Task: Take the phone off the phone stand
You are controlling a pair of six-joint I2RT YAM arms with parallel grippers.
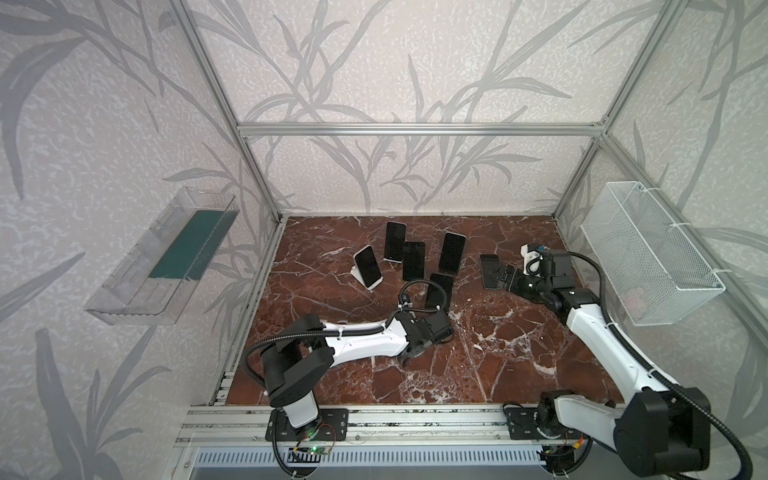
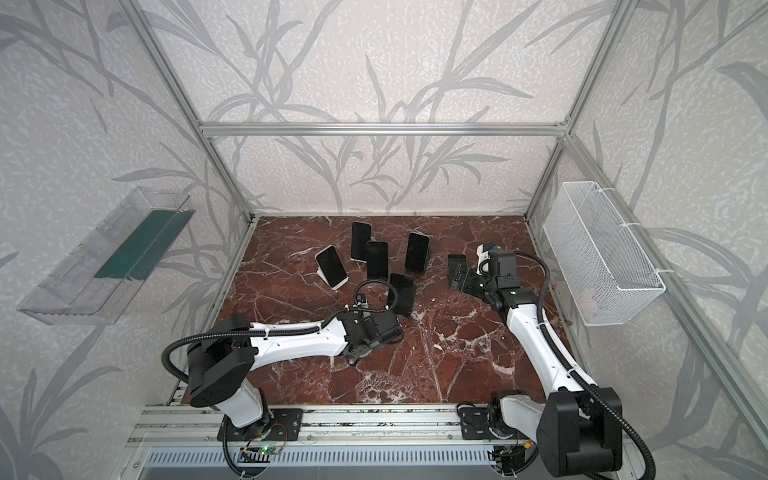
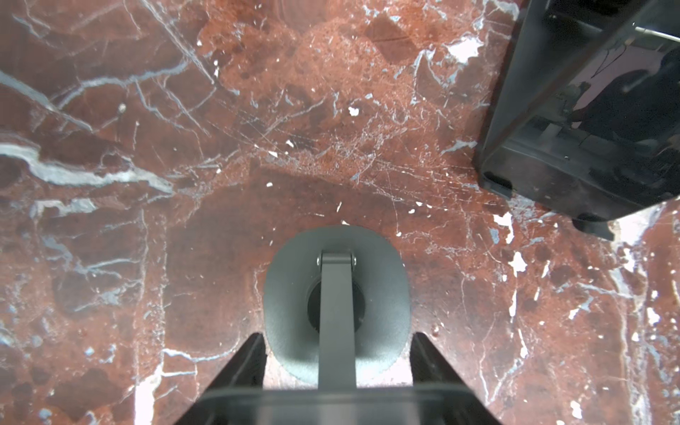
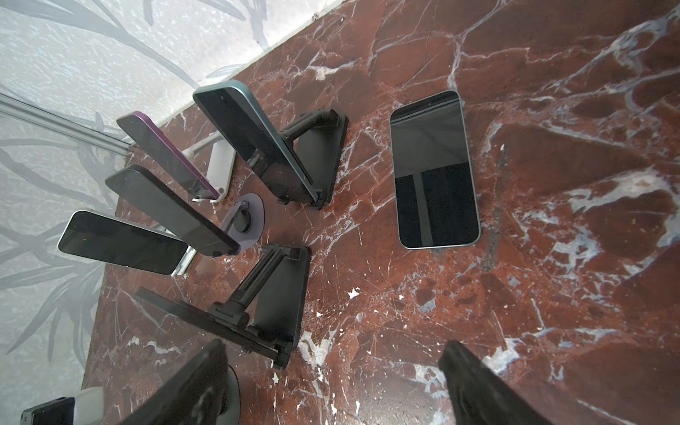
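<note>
Phone (image 4: 434, 169) lies flat, screen up & dark, on the marble table (image 1: 498, 353), right half, on no stand. The right gripper (image 4: 333, 347) hangs just short of the phone's near end w/ fingers spread wide, nothing btwn them. In both top views it overlaps that end of the phone, but they don't touch.

The left gripper (image 3: 336, 336) is low over the table's mid-front. Its fingers (image 3: 254, 353) are closing in on both sides of a grey stand (image 3: 294, 294), above its oval base. Base sits flat on the marble, arm rising toward the wrist cam. The stand's top is out of view, so can't tell what it carries.

Five other phones (image 1: 413, 259) lean on stands at back-centre. One is on a white stand (image 1: 358, 276), furthest left. One is on a black stand (image 4: 283, 290), nearest the left gripper. The rest are clustered behind.
</note>
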